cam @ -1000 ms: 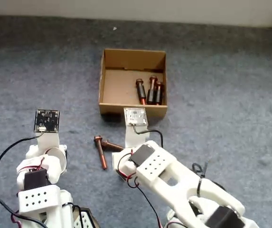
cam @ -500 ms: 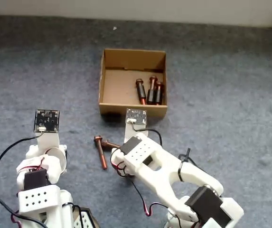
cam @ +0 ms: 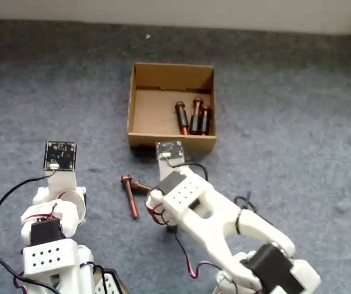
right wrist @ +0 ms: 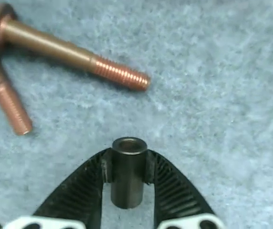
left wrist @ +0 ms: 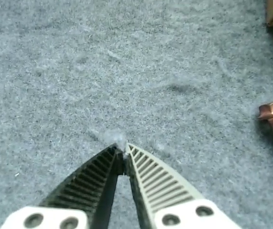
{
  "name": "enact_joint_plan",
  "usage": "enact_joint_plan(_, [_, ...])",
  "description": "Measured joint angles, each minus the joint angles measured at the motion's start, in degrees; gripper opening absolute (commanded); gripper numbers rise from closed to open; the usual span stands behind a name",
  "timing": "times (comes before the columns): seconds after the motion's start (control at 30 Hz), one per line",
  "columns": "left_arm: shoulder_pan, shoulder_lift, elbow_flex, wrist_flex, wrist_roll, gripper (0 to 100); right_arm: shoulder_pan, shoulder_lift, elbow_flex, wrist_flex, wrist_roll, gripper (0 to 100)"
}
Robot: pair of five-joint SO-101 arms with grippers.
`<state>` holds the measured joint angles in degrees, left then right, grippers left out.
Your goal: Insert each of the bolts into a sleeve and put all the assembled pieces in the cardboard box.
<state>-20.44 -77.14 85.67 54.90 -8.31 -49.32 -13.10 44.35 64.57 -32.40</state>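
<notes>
Right arm (cam: 195, 203) swung toward loose bolts (right wrist: 69, 52); right pincer (right wrist: 128, 157) grips sleeve (right wrist: 127, 179), left pincer (left wrist: 122, 151) clenched empty over carpet (left wrist: 126, 71).

The brown cardboard box (cam: 154, 116) stands open at the upper centre of the high view. Three assembled pieces (cam: 192, 117), copper bolts in dark sleeves, lie side by side along its right wall, lengthwise up the frame. Just below the box, left of centre, a bare copper bolt (cam: 130, 197) lies flat and runs down the frame. A second bolt (cam: 141, 185) slants right from beside its head. A dark sleeve (right wrist: 128, 171), open bore showing, is clamped in the right hand (right wrist: 128, 157), near the bolts' threaded ends.
</notes>
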Motion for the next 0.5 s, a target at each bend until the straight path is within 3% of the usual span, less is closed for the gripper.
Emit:
enact_joint_plan(0.23, [0.0,0.0,0.0,0.0,0.0,1,6.59,-18.2,3.96,-0.7,0.79,0.5])
enact_joint_plan(0.5, [0.88,0.0,0.0,0.0,0.0,1,19.96,-28.57,18.37,-17.05,0.97,0.5])
